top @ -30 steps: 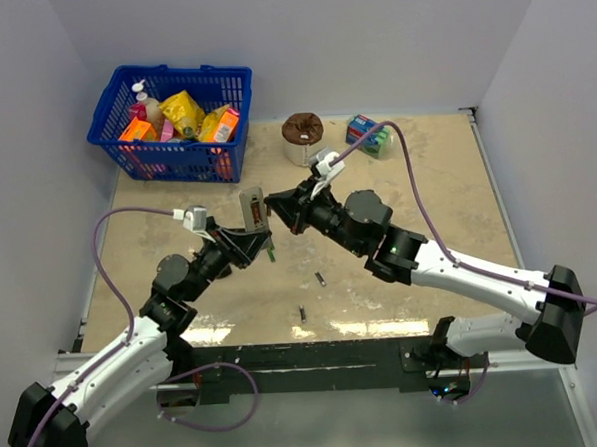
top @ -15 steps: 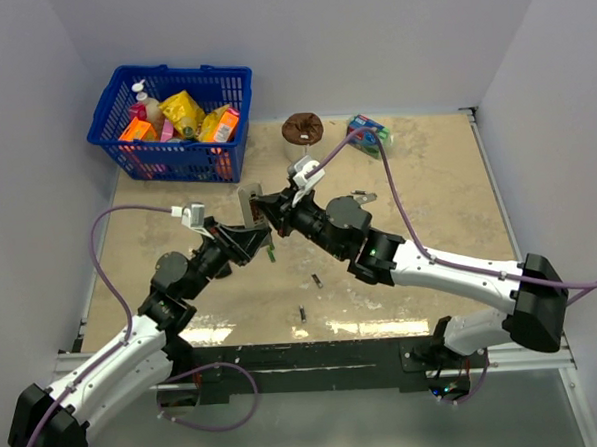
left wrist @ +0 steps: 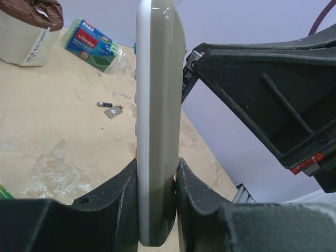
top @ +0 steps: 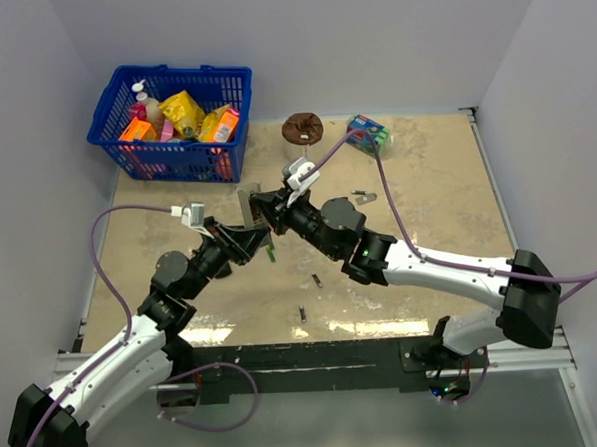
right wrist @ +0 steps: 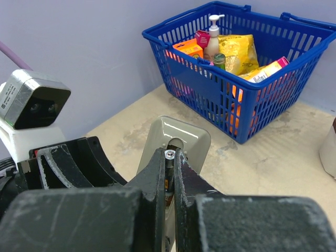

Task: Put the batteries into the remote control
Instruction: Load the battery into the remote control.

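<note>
One thin dark cylindrical battery with a bright metal end (right wrist: 169,155) is being pinched between the closed fingers of the right gripper (right wrist: 168,163). It is being presented to the open battery compartment in the back of the short white plastic remote control (right wrist: 178,134). The left gripper (left wrist: 156,176) is clamping the remote's lower end from both sides and holding it upright, lifted clear of the beige speckled table (top: 428,207).

Against the picture from a second ago, the right arm is now reaching further left. Its fingertips were standing slightly apart from the remote then and are lying against it in the top view now. The left arm is keeping the same pose. This is judged to mean the approach is complete and insertion is starting.

The right wrist view is showing a recess near the remote's upper end, directly behind the battery. Whether the cell is already entering it cannot be told.

Two loose batteries (top: 318,279) are lying on the table between the arms, so at least one further load is probably pending. A misaligned push is the main risk, since it could be tilting the remote in its clamp.
</note>
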Controlling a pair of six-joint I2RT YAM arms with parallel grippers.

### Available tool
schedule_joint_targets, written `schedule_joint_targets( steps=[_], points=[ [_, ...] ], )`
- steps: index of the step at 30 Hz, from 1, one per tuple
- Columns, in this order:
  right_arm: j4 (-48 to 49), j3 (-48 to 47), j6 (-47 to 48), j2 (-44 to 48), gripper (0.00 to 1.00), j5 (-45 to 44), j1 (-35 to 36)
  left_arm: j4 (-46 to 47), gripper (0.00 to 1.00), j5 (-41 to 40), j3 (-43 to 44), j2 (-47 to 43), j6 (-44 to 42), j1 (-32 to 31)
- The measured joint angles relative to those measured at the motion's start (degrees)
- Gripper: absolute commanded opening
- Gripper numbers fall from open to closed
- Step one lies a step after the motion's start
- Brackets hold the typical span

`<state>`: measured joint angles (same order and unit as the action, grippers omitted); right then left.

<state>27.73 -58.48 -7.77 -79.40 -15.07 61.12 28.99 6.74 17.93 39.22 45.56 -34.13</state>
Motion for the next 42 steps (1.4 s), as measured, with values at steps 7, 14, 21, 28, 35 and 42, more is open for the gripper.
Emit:
schedule_joint_targets(
  steps=[7, 14, 21, 28, 35, 42],
  points=[
    [0.2, 0.6, 0.3, -0.5, 0.00, 0.0, 0.1, -1.2, 0.00, -1.0, 0.1, -0.1, 0.3, 0.0],
    [-0.5, 0.8, 0.1, -0.5, 0.00, 0.0, 0.3, -1.7, 0.00, -1.7, 0.1, -0.4, -0.3, 0.0],
    [-0.9, 0.8, -0.4, -1.2, 0.00, -0.1, 0.3, -2.6, 0.00, -1.8, 0.1, -0.5, -3.0, 0.0],
    [-1.4, 0.7, -1.6, -2.8, 0.03, -2.0, 0.4, -4.9, 0.00, -2.3, 0.1, -0.8, -6.0, 0.0],
    [-1.3, 0.9, -6.0, -2.8, 0.08, -5.8, 0.9, -5.3, 0.00, -2.5, 0.1, -1.4, -6.4, 0.0],
    [-1.5, 1.5, -7.8, -2.8, 0.13, -6.9, 1.0, -6.4, 0.00, -2.5, 0.1, -1.6, -6.5, 0.0]
  ],
)
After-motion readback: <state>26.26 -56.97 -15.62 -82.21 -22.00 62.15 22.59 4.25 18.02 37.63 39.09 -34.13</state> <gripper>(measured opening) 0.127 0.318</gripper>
